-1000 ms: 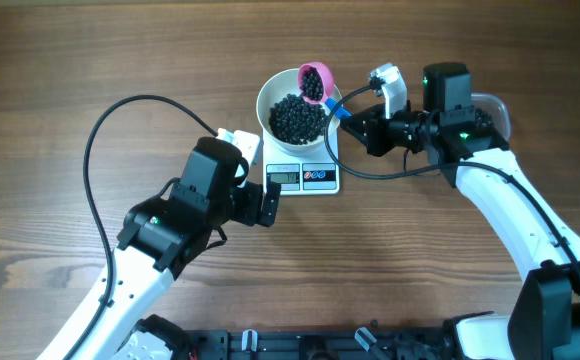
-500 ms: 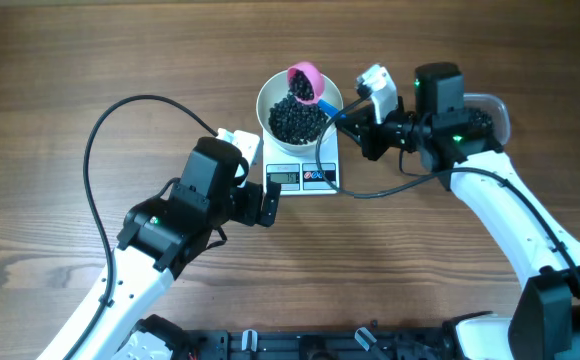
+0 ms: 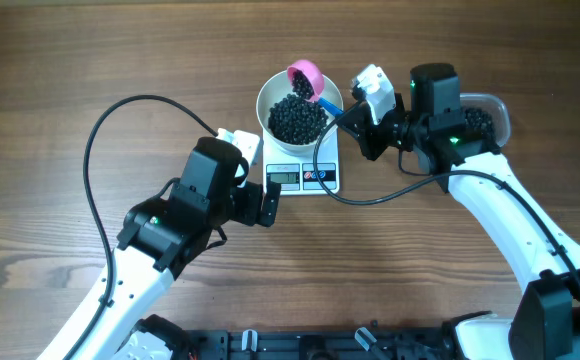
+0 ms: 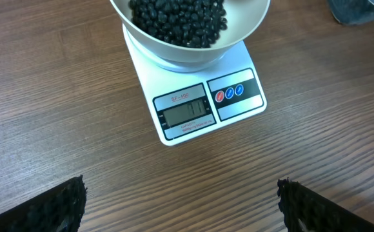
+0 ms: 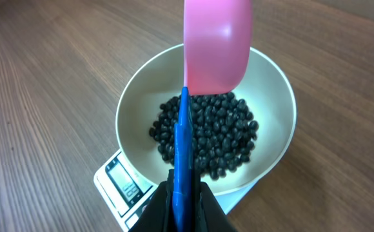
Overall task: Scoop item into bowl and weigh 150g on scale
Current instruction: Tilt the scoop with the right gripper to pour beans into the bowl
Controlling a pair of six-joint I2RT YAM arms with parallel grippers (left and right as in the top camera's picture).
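Tipping: pink scoop [image 3: 305, 78], blue handle clamped in right pincer [image 5: 184, 192], is at bowl [image 3: 261, 104] far rim, upended. Beans [image 5: 206, 135] inside bowl, on scale [image 3: 320, 178]. Left pincer [image 4: 184, 203] wide, empty. Display check likely next.

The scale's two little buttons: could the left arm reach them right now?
Probably yes. The left gripper hangs open and empty just in front of the scale, with nothing standing between them. The buttons sit on the side facing it, clear of the bowl that overhangs the back.
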